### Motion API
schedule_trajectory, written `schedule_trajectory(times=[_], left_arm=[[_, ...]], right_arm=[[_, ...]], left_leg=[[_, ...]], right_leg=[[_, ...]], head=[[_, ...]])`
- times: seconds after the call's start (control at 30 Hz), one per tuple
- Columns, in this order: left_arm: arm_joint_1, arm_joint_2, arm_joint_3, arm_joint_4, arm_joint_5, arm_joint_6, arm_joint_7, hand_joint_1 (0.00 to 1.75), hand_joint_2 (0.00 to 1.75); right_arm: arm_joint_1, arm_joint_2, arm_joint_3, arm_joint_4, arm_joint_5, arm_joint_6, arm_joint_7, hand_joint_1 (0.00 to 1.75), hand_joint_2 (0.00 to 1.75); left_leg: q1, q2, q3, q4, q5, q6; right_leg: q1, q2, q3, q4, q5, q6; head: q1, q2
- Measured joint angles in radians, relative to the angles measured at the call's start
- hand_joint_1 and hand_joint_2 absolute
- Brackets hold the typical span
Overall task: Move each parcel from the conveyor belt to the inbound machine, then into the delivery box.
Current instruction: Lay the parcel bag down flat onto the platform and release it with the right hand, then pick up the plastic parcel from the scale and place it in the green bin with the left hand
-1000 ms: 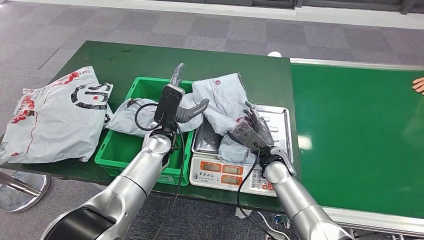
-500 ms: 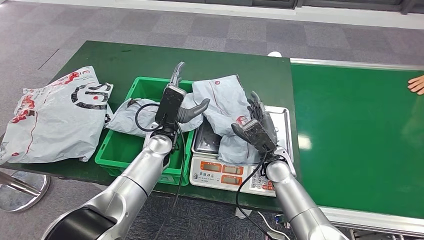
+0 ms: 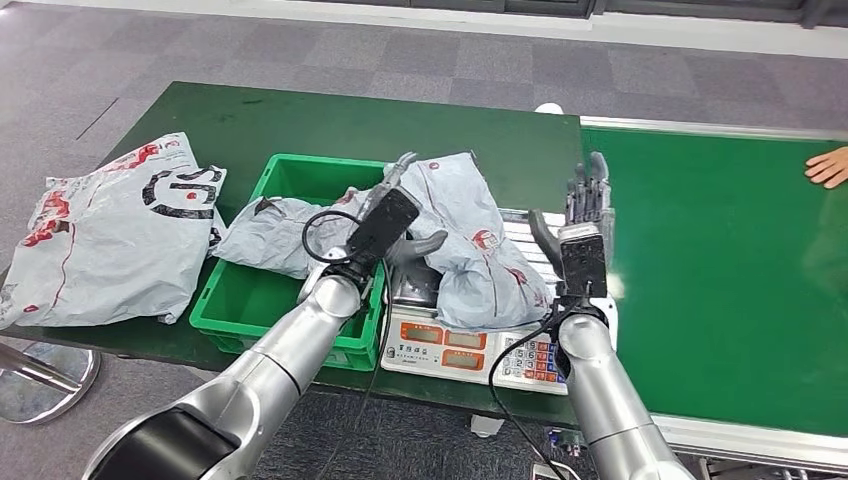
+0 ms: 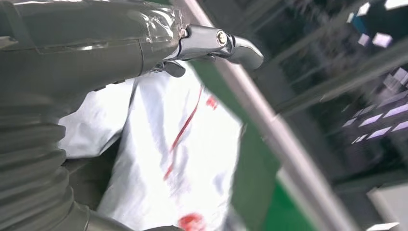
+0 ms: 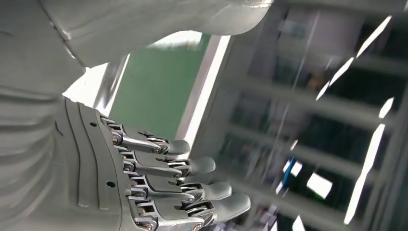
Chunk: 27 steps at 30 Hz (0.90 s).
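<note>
A crumpled grey parcel (image 3: 470, 245) with red marks lies on the metal tray of the inbound scale (image 3: 448, 348). My left hand (image 3: 392, 218) is at the parcel's left side, fingers apart, thumb against the plastic, gripping nothing. The left wrist view shows the same parcel (image 4: 183, 163) beneath that hand (image 4: 72, 72), one finger stretched out straight. My right hand (image 3: 583, 225) is raised just right of the parcel, apart from it, over the scale's right edge; in the right wrist view this hand (image 5: 120, 159) has straight, spread fingers and is empty.
A green delivery box (image 3: 245, 295) left of the scale holds another grey parcel (image 3: 270, 232). A large grey bag (image 3: 110, 225) lies at the table's left end. The green conveyor belt (image 3: 720, 270) runs on the right, with a person's hand (image 3: 828, 166) at its far edge.
My right hand let go of the parcel and rose to the right, fingers straightening. The parcel settled lower on the scale tray. My left hand shifted right, up against the parcel.
</note>
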Motion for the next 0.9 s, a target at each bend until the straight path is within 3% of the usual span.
schedule_trajectory(times=[0.23,0.5,0.63,0.77,0.9], left_arm=[[0.005,-0.008,-0.074,0.054,-0.113,-0.040,0.072,0.00,1.75],[0.003,-0.012,-0.212,0.117,-0.325,-0.208,0.231,0.00,1.75],[-0.001,-0.019,-0.303,0.141,-0.419,-0.282,0.282,1.64,1.75],[-0.017,-0.023,-0.370,0.153,-0.465,-0.323,0.302,1.75,1.75],[-0.034,-0.023,-0.406,0.159,-0.482,-0.338,0.312,1.75,1.75]], right_arm=[[0.019,-0.048,-0.072,0.008,-0.072,-0.030,-0.002,0.00,1.75],[0.035,-0.077,-0.095,0.001,-0.084,0.025,0.074,0.00,1.75],[0.017,-0.077,-0.095,0.017,-0.064,0.034,0.086,0.00,1.75],[0.008,-0.078,-0.095,0.025,-0.065,0.049,0.090,0.00,1.75],[0.007,-0.079,-0.095,0.027,-0.069,0.056,0.090,0.00,1.75]], left_leg=[[-0.001,0.000,-0.001,0.000,-0.001,0.001],[-0.001,0.000,-0.001,0.000,-0.001,0.001],[-0.001,0.000,-0.001,0.000,0.000,0.001],[-0.001,-0.002,0.001,0.000,-0.001,0.001],[-0.001,-0.002,0.005,0.000,-0.001,0.002]], right_leg=[[-0.001,0.000,0.000,0.000,0.000,0.000],[-0.001,0.000,-0.001,0.000,0.000,0.000],[-0.001,-0.001,0.001,0.000,0.000,0.000],[-0.001,-0.004,0.005,0.000,-0.001,0.001],[-0.001,-0.004,0.009,0.000,-0.001,0.001]], head=[[0.000,0.000],[0.000,0.000],[0.000,0.000],[0.000,0.000],[0.000,0.000]])
